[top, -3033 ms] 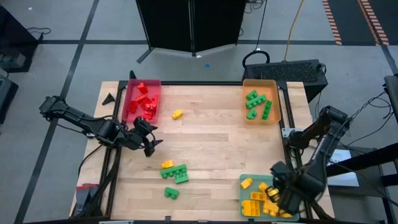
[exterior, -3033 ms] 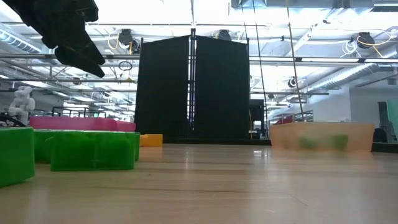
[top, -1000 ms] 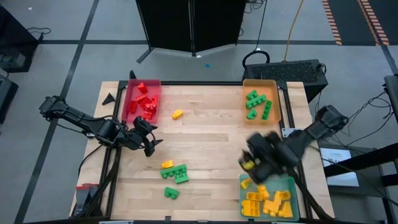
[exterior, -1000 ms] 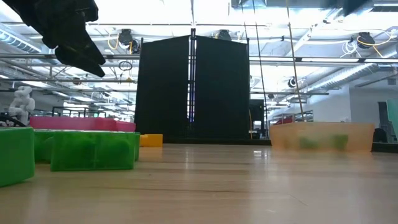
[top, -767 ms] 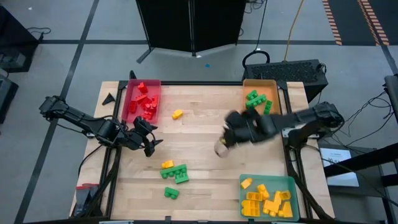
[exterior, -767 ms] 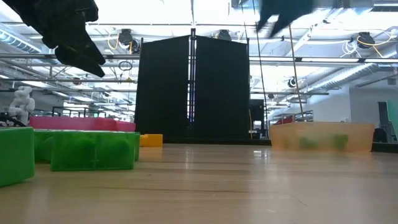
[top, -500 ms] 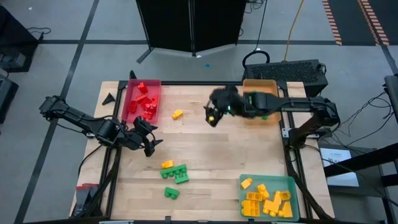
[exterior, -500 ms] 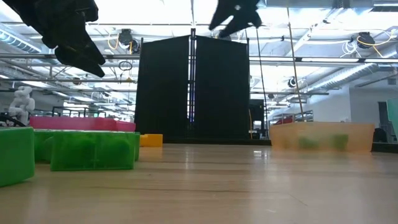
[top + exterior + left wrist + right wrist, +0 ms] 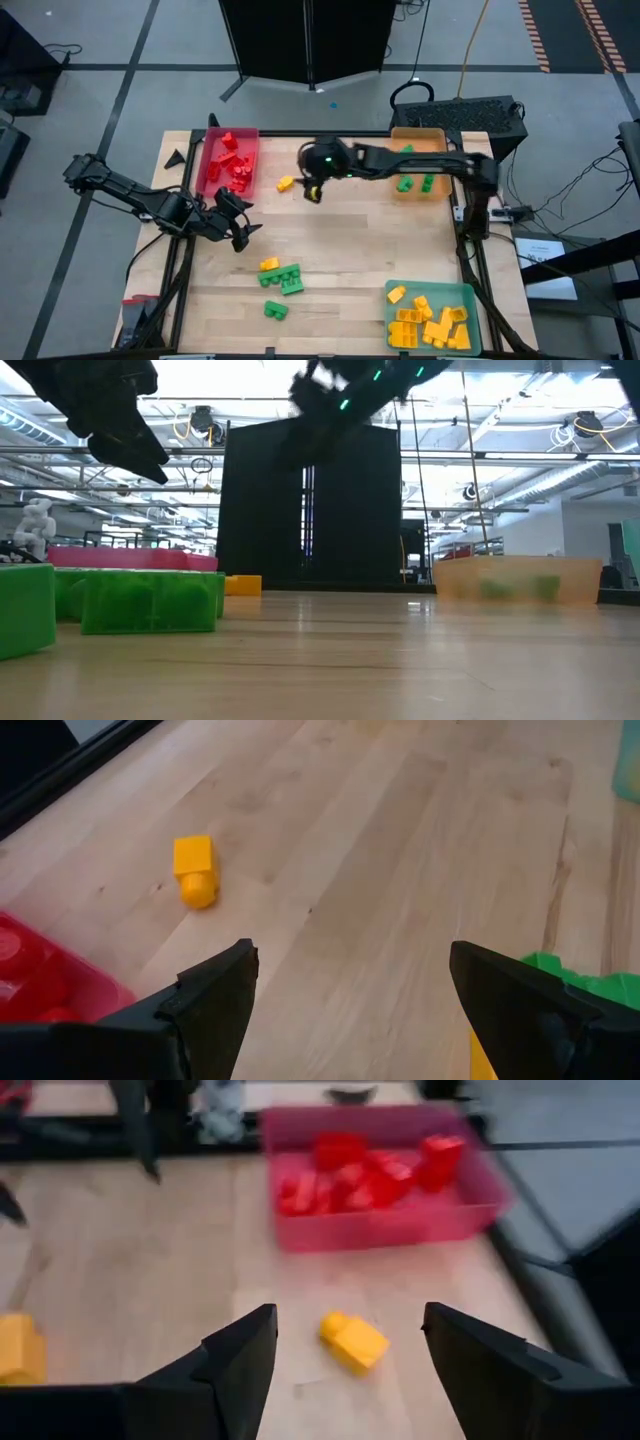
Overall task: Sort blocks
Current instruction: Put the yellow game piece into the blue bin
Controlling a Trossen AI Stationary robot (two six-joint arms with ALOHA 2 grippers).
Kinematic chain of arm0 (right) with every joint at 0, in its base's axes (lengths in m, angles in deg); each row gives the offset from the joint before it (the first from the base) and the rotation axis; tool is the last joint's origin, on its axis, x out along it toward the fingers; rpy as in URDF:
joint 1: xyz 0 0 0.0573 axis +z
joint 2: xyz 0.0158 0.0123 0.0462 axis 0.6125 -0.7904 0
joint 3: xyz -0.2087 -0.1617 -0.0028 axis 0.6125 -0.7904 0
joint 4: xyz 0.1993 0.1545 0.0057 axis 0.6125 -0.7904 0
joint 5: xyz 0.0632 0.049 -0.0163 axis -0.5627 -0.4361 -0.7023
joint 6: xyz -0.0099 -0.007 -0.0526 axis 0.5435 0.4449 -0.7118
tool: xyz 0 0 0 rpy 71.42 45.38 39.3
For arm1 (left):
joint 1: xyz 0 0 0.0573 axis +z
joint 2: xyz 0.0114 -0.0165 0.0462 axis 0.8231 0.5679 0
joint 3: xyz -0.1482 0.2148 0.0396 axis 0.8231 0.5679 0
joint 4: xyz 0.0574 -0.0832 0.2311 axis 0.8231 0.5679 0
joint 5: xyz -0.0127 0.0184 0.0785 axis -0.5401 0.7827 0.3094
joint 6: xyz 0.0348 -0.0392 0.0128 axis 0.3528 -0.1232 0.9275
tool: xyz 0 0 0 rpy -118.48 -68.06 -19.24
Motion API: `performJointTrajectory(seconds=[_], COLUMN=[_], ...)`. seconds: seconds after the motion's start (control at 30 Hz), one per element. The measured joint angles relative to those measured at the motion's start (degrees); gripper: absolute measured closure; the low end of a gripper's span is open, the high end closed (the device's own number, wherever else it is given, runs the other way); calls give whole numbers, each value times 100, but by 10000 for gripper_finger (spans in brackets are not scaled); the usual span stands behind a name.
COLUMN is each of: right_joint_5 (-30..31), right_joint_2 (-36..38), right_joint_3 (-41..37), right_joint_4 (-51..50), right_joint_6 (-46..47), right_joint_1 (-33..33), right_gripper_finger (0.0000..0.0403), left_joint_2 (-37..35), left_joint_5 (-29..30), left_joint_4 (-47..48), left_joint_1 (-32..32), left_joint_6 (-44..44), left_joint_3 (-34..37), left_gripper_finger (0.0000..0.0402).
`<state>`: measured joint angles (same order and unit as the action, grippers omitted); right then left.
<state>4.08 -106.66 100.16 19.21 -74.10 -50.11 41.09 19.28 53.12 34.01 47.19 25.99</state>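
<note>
Blocks: one yellow block (image 9: 286, 184) lies loose on the tabletop (image 9: 350, 250) beside the red tray (image 9: 212, 152), which holds red blocks (image 9: 232, 165). Green blocks (image 9: 415, 170) sit in the orange tray (image 9: 440, 135); yellow ones (image 9: 425, 322) in the teal tray (image 9: 470, 295). A yellow-and-green cluster (image 9: 280, 276) lies near the front. Right tool (image 9: 313, 190): empty, fingers apart, just beside the loose yellow block. Left tool (image 9: 240, 228): fingers apart, at the left edge.
</note>
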Motion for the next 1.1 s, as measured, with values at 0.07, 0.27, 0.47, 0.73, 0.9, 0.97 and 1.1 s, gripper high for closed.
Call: performJointTrajectory(seconds=[0.07, 0.27, 0.47, 0.73, 0.9, 0.97, 1.1], right_joint_5=[-360, -636, -644, -915, -854, -685, -599], right_joint_2=[-451, -1694, -3067, -3787, -3879, -3954, -4030], right_joint_3=[77, 1468, 3732, 4563, 4556, 4555, 4549], right_joint_4=[274, -290, -1928, -3050, -3166, -3052, -2833], right_joint_6=[-184, -1525, -2149, -2560, -2424, -2422, -2326], right_joint_1=[-89, -225, -277, -320, -347, -348, -374], right_gripper_finger=[154, 154, 153, 153, 153, 153, 153], left_joint_2=[-2, 0, 0, 0, -1, 0, 0], left_joint_5=[-3, -44, -43, -23, 31, 71, 111], left_joint_4=[20, 180, 244, 295, 284, 286, 286], left_joint_1=[0, 0, 0, 0, 0, 0, 0], left_joint_6=[-42, -157, -218, -308, -306, -308, -308], left_joint_3=[-1, -2, -2, -2, -2, -2, -2], left_gripper_finger=[70, 70, 70, 70, 70, 70, 70])
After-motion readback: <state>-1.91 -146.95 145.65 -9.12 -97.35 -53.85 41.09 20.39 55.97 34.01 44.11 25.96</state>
